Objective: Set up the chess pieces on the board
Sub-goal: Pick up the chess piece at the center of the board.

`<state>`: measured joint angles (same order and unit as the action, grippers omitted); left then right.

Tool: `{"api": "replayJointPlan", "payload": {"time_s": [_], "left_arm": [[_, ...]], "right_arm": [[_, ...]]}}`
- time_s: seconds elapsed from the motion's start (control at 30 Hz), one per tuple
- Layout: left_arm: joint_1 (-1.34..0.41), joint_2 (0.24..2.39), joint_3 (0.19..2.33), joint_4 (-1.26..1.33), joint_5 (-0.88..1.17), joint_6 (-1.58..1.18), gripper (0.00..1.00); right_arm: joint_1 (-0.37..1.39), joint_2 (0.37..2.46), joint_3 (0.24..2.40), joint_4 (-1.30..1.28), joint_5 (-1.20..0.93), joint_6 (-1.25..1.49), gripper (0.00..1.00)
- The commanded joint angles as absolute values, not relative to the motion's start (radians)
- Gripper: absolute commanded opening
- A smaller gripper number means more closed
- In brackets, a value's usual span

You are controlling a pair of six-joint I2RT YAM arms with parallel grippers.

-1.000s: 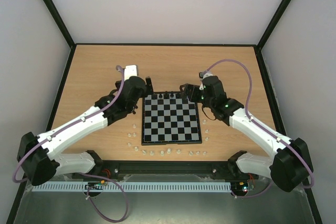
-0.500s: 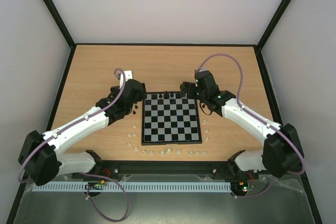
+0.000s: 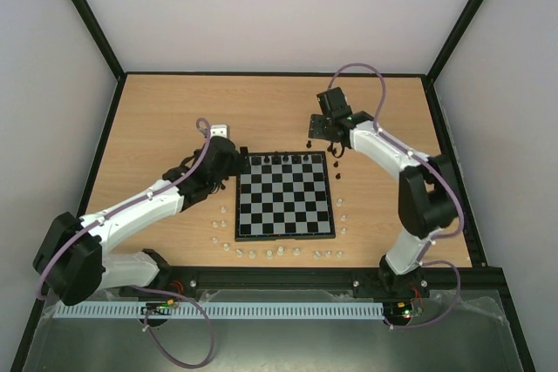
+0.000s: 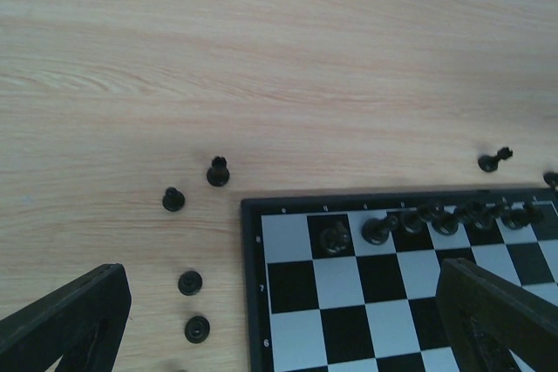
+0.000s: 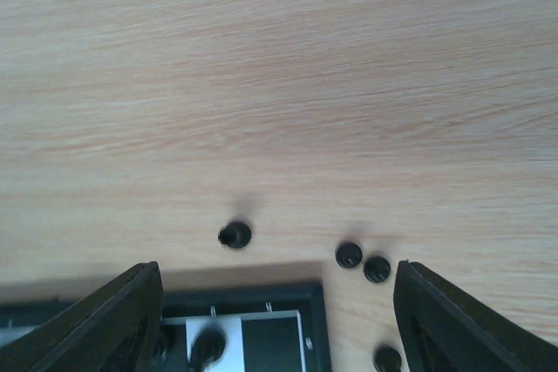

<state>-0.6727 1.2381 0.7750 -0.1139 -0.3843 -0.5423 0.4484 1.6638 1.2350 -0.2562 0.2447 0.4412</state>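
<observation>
The board (image 3: 286, 198) lies mid-table, its far row lined with several black chess pieces (image 3: 288, 158). My left gripper (image 3: 234, 165) hovers open over the board's far left corner (image 4: 261, 215); loose black pieces (image 4: 218, 172) (image 4: 173, 199) (image 4: 190, 282) stand on the wood beside it, and row pieces (image 4: 377, 231) show on the board. My right gripper (image 3: 324, 137) hangs open beyond the board's far right corner (image 5: 316, 295), nothing between its fingers. Black pieces (image 5: 234, 234) (image 5: 349, 255) (image 5: 377, 268) sit on the table there.
Several small translucent white pieces (image 3: 253, 253) ring the board's near edge and sides (image 3: 343, 217). One black piece (image 4: 494, 161) stands upright behind the board. Black frame posts and pale walls enclose the wooden table (image 3: 174, 111).
My right arm has swung back, off the board's far right corner toward the loose pieces. The left gripper has shifted slightly toward the board's far left corner.
</observation>
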Motion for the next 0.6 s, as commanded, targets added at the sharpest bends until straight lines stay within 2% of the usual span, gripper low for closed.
{"api": "replayJointPlan", "payload": {"time_s": [0.0, 0.37, 0.57], "left_arm": [[-0.666, 1.264, 0.763, -0.073, -0.310, -0.540, 0.99], [-0.664, 1.262, 0.765, -0.077, -0.285, -0.538, 0.99], [-0.664, 1.251, 0.758, -0.074, -0.293, -0.538, 0.99]], "right_arm": [[0.437, 1.815, 1.377, -0.383, 0.189, 0.404, 0.70], [0.434, 1.968, 1.477, -0.409, 0.146, 0.381, 0.59], [0.431, 1.872, 1.381, -0.367, 0.213, 0.395, 0.69]]}}
